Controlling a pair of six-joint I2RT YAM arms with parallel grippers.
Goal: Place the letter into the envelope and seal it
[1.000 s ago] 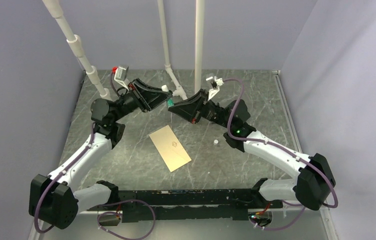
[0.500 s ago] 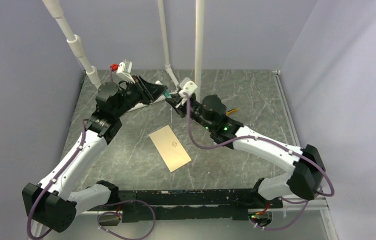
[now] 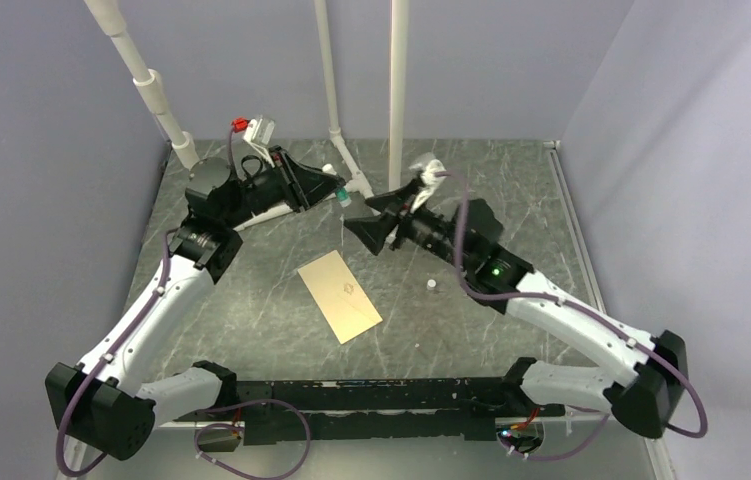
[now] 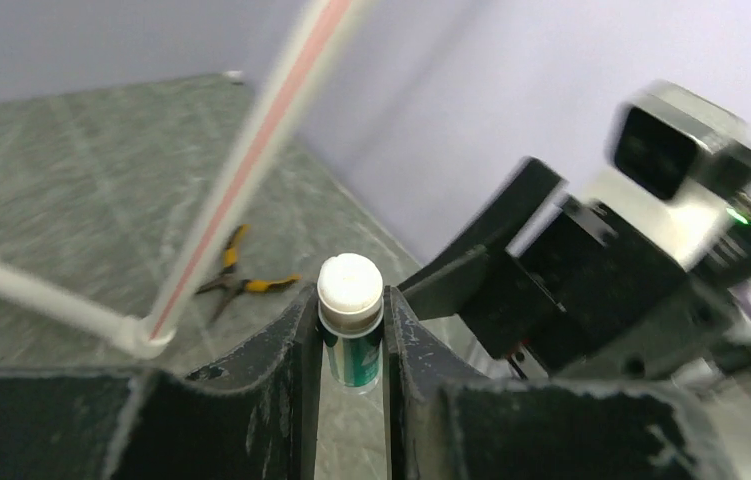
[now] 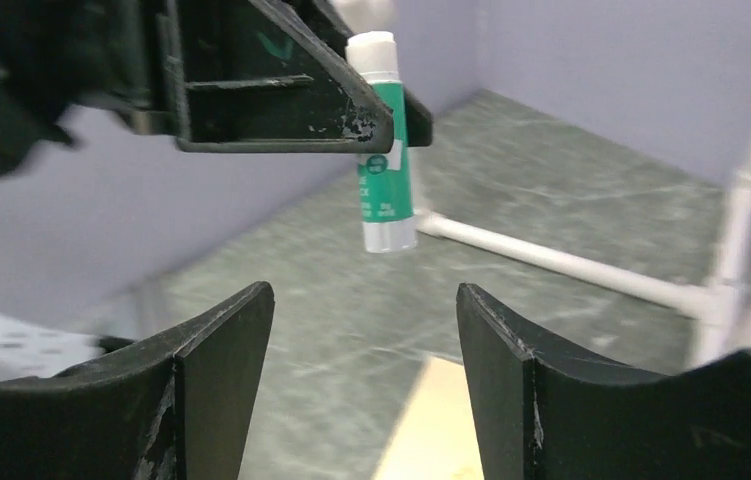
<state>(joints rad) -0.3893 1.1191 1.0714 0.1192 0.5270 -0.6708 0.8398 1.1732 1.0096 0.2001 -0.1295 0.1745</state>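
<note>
A glue stick is gripped in the left end effector, the right end effector is spread open beside it, and the envelope is laid flat mid-tabletop, clear of its edges.

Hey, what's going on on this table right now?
The left gripper is clamped on a green and white glue stick, holding it up over the far side of the table. The right gripper faces the stick with its jaws open and is not touching it. The tan envelope lies flat mid-table, and neither arm is touching it. No separate letter is in sight.
</note>
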